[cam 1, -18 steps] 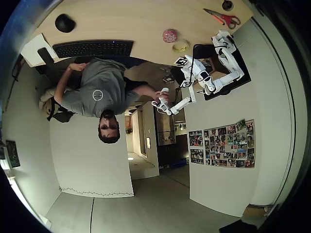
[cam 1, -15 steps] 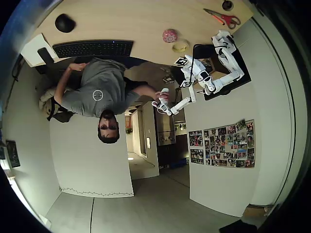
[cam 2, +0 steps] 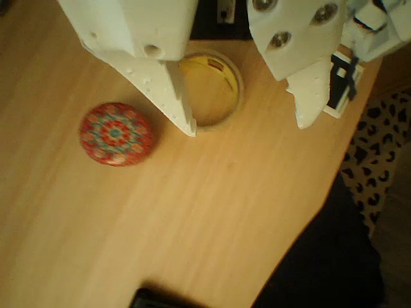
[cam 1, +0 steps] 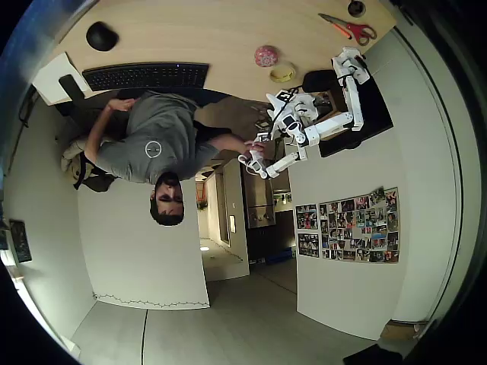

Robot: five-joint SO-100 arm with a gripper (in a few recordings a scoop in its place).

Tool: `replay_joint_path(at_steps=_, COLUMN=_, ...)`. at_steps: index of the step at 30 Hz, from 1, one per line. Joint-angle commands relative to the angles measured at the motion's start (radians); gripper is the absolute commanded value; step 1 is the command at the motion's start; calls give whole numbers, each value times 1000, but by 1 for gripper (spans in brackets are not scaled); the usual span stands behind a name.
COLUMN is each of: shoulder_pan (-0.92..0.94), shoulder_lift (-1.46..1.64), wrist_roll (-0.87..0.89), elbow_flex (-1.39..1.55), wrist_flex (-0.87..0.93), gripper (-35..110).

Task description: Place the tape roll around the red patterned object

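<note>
1. In the wrist view, the red patterned object is lying on the wooden surface at about nine o'clock from the middle of the picture, showing its round mandala-like top.
2. It is sitting just beside the tape roll, at about eight o'clock from it, apart from it and outside its ring.
3. The tape roll is lying flat near the surface's far edge, at about twelve o'clock in that view, with its centre open.
4. I am holding my pincer wide open above the roll, gripping nothing; one white finger is crossing the roll's left rim and the other is hanging off to the roll's right.
5. In the overhead view, the roll is lying at about four o'clock from the red object, and my pincer is hovering at the surface's edge beside them.
</note>
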Motion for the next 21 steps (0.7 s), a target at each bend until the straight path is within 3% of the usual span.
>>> replay_joint_path(at_steps=1, shoulder_pan=-29, shoulder_lift=31, wrist_roll=25, elbow_flex=81, wrist_flex=-46, gripper=41)
replay_joint_path(at_steps=21, shoulder_pan=-153, shoulder_lift=118, wrist_roll=210, elbow_flex=680, wrist_flex=-494, gripper=37)
